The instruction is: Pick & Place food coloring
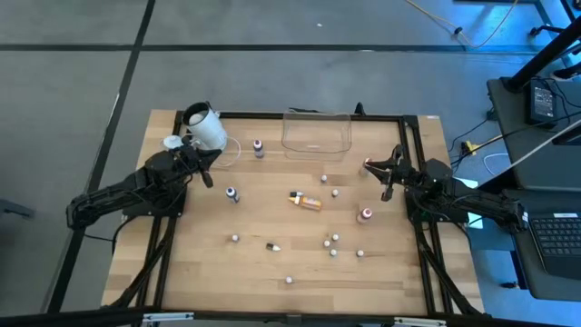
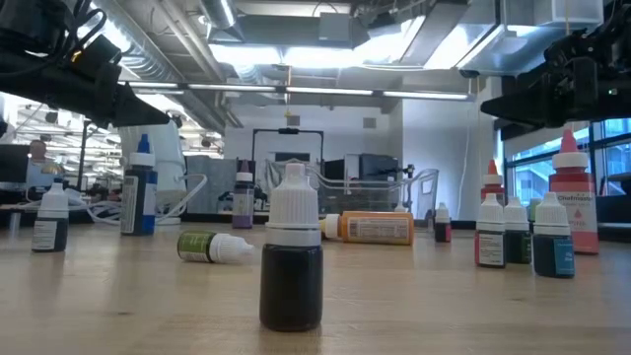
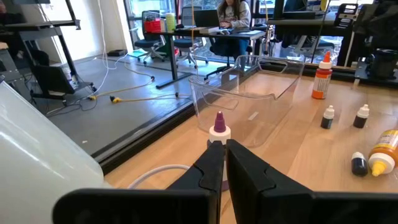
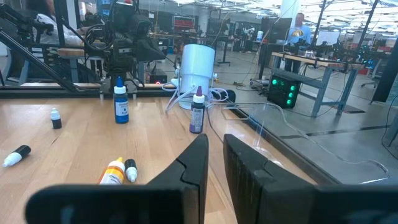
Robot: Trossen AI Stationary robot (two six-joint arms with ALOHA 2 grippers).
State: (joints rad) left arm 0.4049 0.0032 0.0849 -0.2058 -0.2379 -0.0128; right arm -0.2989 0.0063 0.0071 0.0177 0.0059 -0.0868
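- left gripper (image 3: 225, 163) hangs above the surface (image 1: 272, 272) near its far left corner, fingers (image 3: 208, 168) drawn fully together, nothing between them; the purple bottle (image 3: 219, 125) stands just past the tips, with the clear tub (image 3: 249, 93) behind it.
- right gripper (image 4: 215, 163) hovers at the right side of the surface, fingers close together and empty, a narrow slot between them; it points across the boards toward the purple bottle and a blue bottle (image 4: 120, 101).
- the step in hand looks like the approach: neither arm holds anything, and no bottle can be seen inside the tub.
- the food coloring is strewn over the surface: an orange-yellow bottle (image 1: 307, 202) lies on its side at the middle, a red bottle (image 1: 366, 215) stands near the right arm, small bottles and pale pieces dot the near half.
- a white cup (image 1: 205, 127) stands upright at the left arm's elbow.
- next, the left gripper would likely need to open, drop around the purple bottle's body and squeeze without toppling it.
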